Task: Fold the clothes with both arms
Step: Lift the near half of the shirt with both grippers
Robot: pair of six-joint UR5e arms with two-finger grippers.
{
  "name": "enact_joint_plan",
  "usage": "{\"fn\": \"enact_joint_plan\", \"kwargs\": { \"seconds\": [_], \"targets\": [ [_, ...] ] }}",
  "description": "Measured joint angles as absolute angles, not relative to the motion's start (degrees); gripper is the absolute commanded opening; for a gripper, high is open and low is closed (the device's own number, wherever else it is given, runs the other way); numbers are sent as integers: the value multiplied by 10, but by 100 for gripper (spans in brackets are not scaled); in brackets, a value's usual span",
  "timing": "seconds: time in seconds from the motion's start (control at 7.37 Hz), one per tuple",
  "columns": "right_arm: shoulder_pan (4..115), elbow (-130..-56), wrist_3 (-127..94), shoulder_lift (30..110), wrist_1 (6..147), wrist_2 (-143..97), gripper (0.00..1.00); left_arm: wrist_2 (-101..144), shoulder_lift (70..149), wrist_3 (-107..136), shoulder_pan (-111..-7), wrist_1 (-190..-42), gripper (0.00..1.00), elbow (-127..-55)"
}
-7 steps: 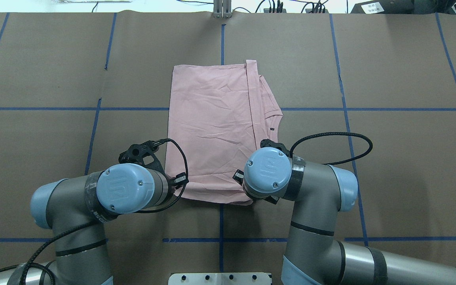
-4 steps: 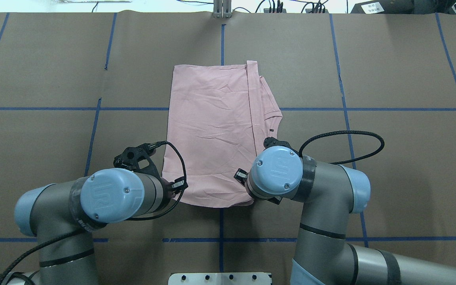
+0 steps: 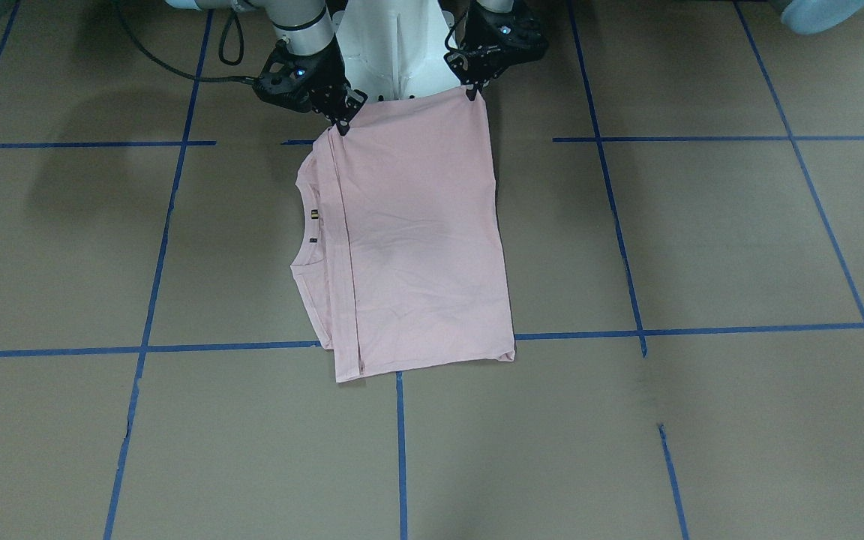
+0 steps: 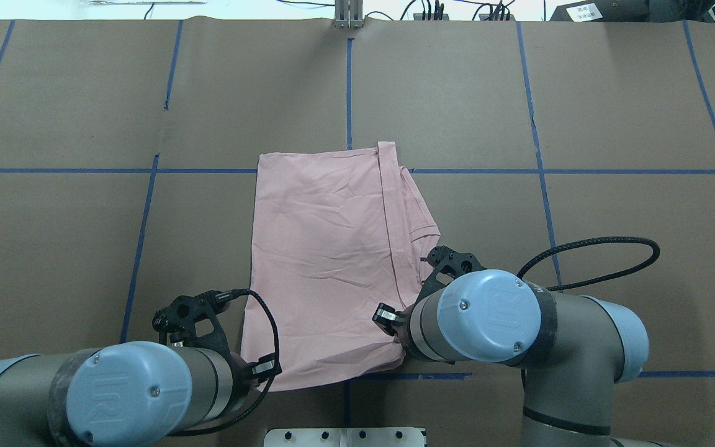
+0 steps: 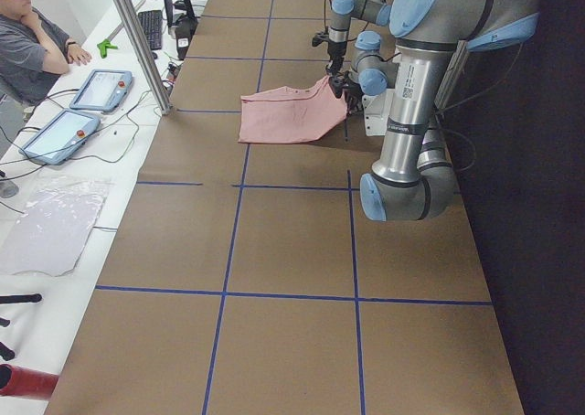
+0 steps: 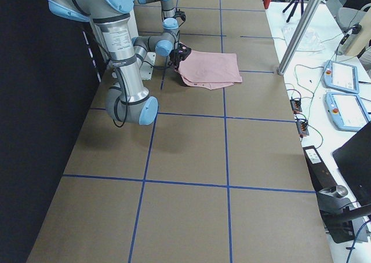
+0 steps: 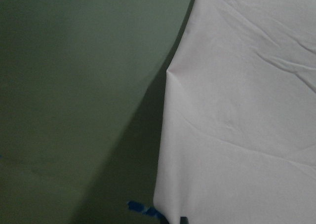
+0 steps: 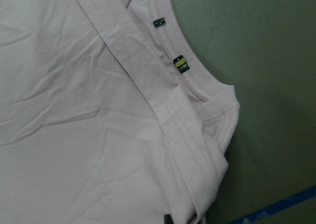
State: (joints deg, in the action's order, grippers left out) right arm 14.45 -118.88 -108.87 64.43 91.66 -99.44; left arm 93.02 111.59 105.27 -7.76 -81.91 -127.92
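Observation:
The pale pink T-shirt (image 4: 320, 261) lies folded lengthwise on the brown table, with its collar (image 8: 192, 81) and sleeve layers along the robot's right side. Its two corners nearest the robot are lifted slightly. In the front-facing view my left gripper (image 3: 469, 94) is shut on one of those corners and my right gripper (image 3: 342, 126) is shut on the other. Overhead, both wrists hide the fingers. The left wrist view shows the shirt's plain side edge (image 7: 170, 135). The right wrist view shows two small tags by the collar. The print is hidden.
The white pedestal (image 3: 394, 45) stands right behind the held edge. Blue tape lines (image 4: 488, 171) cross the brown table cover. A person (image 5: 32, 40) sits beyond the table's far side with tablets (image 5: 101, 88), beside a metal post (image 5: 137, 40).
Both arms have drawn back toward the robot's base, dragging the shirt along the table with them. Its far edge has slid back to the blue cross line.

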Motion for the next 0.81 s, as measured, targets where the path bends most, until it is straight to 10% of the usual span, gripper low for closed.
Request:
{"fn": "enact_joint_plan", "kwargs": {
  "seconds": [0.81],
  "targets": [
    [187, -1141, -1069, 637, 865, -988, 0, 939, 1139, 1034, -148, -839, 0, -1235]
  ]
}}
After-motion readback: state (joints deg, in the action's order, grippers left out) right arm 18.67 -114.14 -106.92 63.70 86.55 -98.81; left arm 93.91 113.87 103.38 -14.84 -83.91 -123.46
